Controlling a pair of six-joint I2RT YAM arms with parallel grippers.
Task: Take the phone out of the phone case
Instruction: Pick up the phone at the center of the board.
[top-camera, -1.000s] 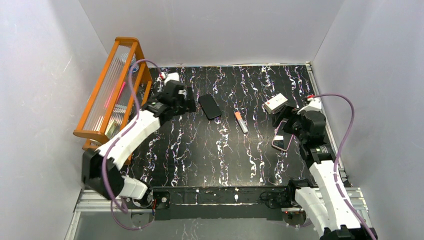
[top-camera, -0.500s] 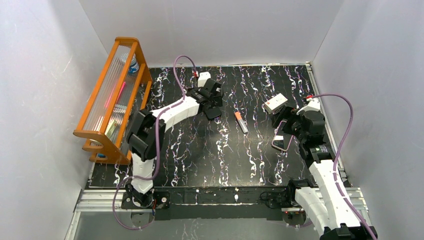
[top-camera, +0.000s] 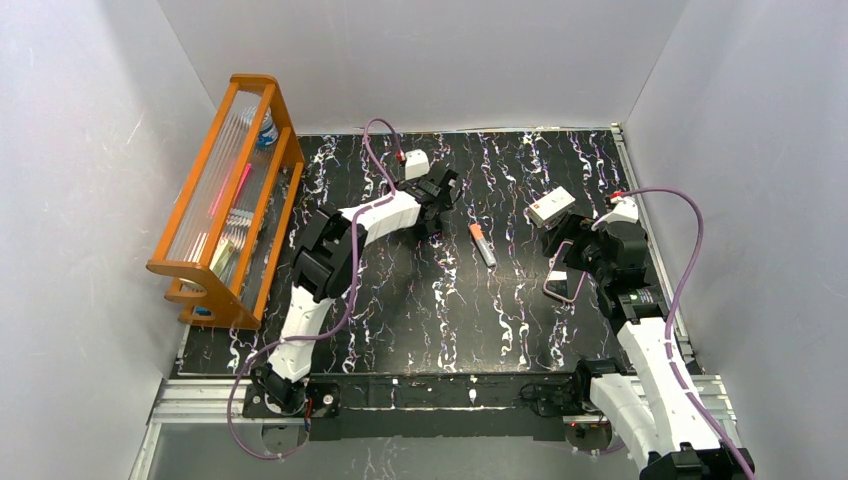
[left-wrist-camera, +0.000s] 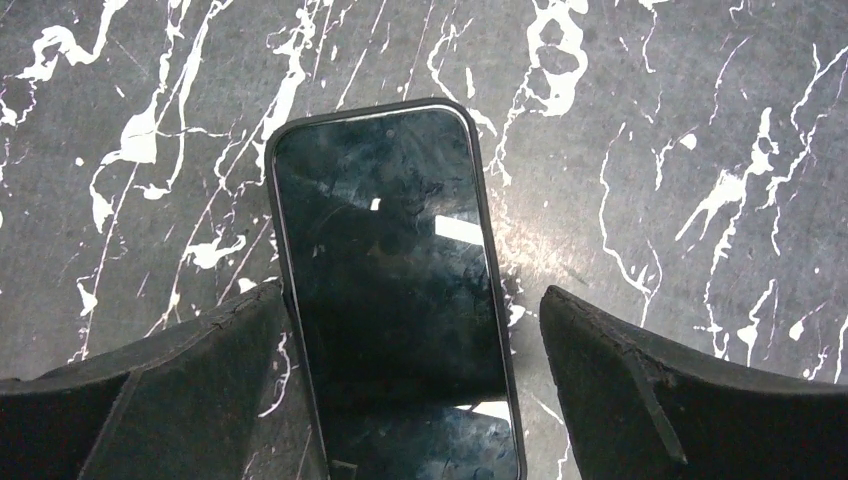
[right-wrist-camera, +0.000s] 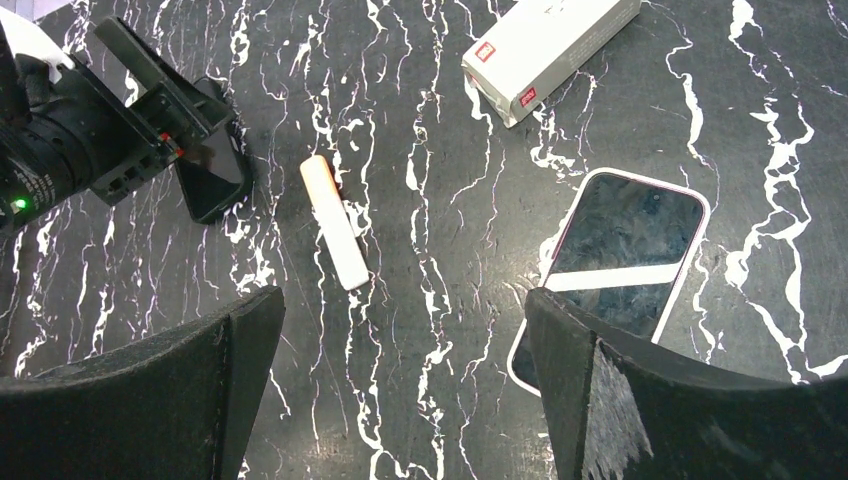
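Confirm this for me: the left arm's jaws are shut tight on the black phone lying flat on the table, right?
Not shut: on the left gripper the jaws stand open, one each side of the black phone, which lies flat on the table. The left wrist view shows it.

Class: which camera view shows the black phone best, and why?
The left wrist view: the black phone lies screen up, large, between the left gripper's open fingers. The right wrist view shows it small and partly hidden behind that gripper; the top view hardly shows it.
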